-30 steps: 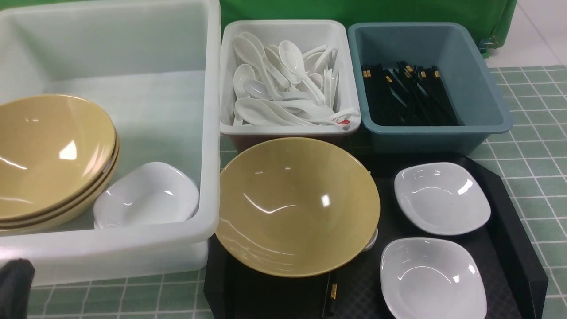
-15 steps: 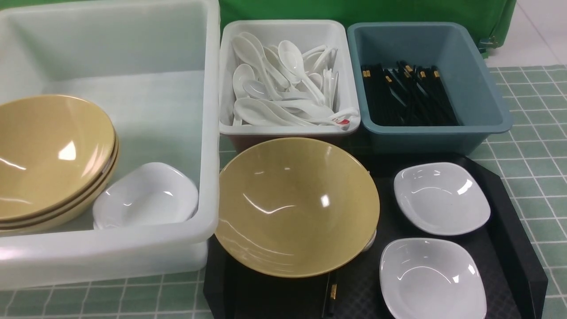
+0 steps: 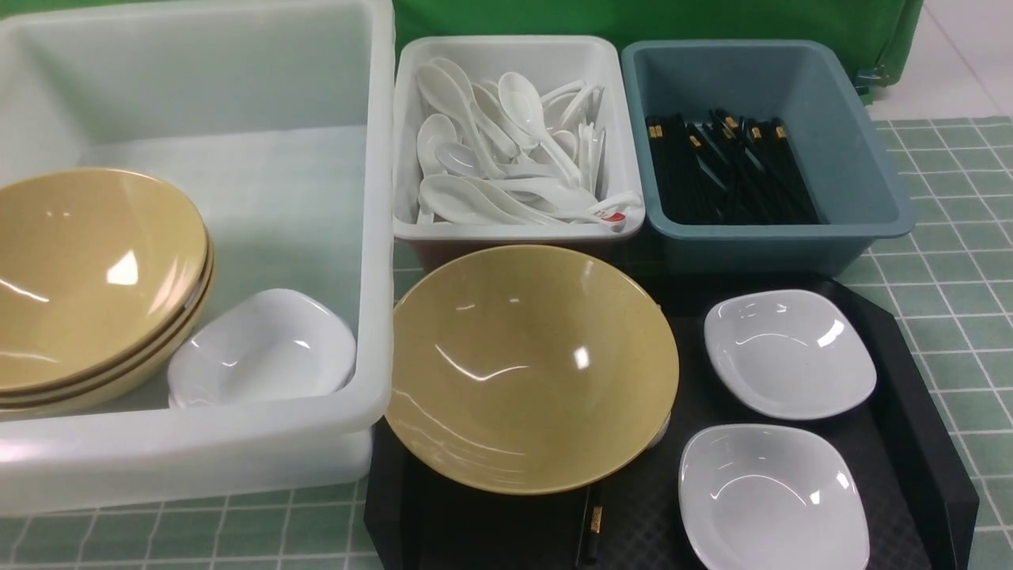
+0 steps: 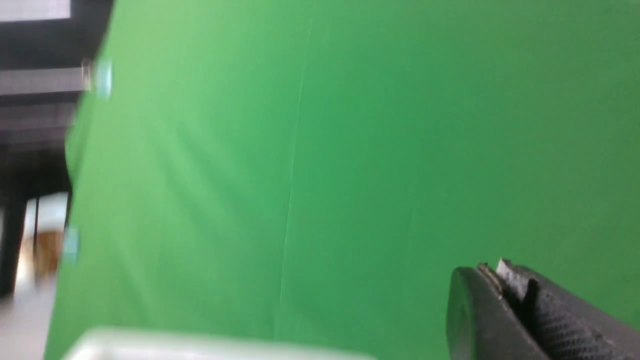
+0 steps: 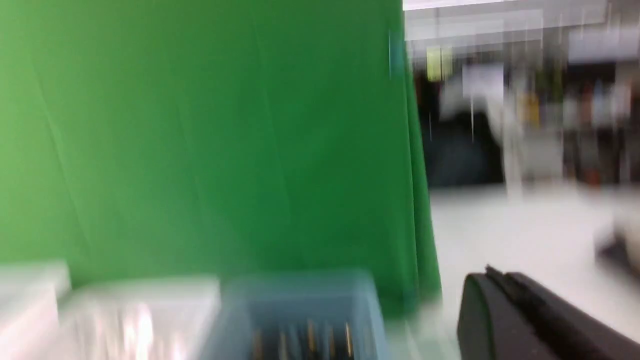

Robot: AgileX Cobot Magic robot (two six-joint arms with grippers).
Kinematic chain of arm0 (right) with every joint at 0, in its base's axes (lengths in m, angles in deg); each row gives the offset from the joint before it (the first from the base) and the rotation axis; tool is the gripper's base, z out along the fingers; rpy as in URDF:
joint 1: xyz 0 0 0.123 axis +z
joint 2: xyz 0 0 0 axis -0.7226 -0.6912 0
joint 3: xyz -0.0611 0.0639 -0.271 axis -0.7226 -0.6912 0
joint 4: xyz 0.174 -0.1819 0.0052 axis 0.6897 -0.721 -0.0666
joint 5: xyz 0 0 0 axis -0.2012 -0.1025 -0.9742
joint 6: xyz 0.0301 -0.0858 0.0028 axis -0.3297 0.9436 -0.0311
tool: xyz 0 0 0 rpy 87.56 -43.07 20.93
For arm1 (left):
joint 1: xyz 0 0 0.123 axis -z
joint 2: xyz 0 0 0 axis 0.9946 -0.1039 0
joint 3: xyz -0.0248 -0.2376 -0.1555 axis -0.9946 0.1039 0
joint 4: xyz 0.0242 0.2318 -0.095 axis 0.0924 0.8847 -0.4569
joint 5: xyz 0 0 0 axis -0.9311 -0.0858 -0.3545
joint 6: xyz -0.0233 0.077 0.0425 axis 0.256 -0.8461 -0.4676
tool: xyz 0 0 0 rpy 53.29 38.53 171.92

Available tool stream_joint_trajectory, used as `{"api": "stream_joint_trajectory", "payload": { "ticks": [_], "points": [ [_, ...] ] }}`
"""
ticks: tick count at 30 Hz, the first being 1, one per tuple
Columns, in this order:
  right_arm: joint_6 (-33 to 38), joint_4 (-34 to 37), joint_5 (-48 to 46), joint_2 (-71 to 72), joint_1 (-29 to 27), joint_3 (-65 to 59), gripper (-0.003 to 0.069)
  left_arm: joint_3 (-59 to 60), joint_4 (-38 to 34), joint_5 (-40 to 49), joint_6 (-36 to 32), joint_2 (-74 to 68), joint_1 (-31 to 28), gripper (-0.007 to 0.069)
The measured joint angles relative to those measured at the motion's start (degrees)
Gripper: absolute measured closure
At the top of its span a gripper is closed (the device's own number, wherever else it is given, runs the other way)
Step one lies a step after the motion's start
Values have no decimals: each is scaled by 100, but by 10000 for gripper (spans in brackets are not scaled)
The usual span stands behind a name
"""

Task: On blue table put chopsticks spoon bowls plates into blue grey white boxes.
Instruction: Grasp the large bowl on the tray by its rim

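Front view: a tan bowl (image 3: 530, 368) and two white dishes (image 3: 789, 352) (image 3: 772, 495) rest on the black tray (image 3: 902, 443), just before the white box (image 3: 518, 231) of spoons (image 3: 506, 150) and the blue box (image 3: 855, 158) of chopsticks (image 3: 728, 170). Only an edge of the left tool (image 4: 520, 310) and the right tool (image 5: 525, 310) shows; both are clenched.

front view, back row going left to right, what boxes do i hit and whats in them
large white box holding stacked tan bowls and a white dish → small white box of spoons → blue-grey box of chopsticks
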Motion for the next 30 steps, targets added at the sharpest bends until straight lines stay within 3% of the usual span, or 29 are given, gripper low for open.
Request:
{"api": "stream_joint_trajectory", "payload": {
  "ticks": [5,9,10,11,12,13,18,24,30],
  "points": [
    [392,179,-1804,-775,170,14,622,-893,-145,2323,-207,-1349,678,620],
    [1979,1171,-2861,-1391,543,-82,622,-1885,-660,4168,-1148,-2619,1656,620],
    [1979,1224,-2891,-1391,560,-95,622,-1932,-694,4168,-1148,-2681,1656,620],
    [2621,1563,-3020,-1577,671,-200,622,-2239,-944,4488,-1474,-3125,2026,620],
    [2759,1651,-3026,-1650,702,-237,622,-2324,-980,4551,-1508,-3188,2071,620],
    [3168,1941,-2942,-1818,806,-425,622,-2701,-1286,4761,-1829,-3818,2485,620],
    [3477,2392,-1838,-2109,928,-936,622,-3669,-1193,5064,-2205,-5309,3569,620],
    [3608,2704,-1859,-2149,928,-982,622,-4609,-391,5222,-1858,-7021,4100,620],
    [3625,2777,-1827,-2149,928,-982,622,-5168,-503,5270,-1797,-8296,4221,620]
  ]
}}
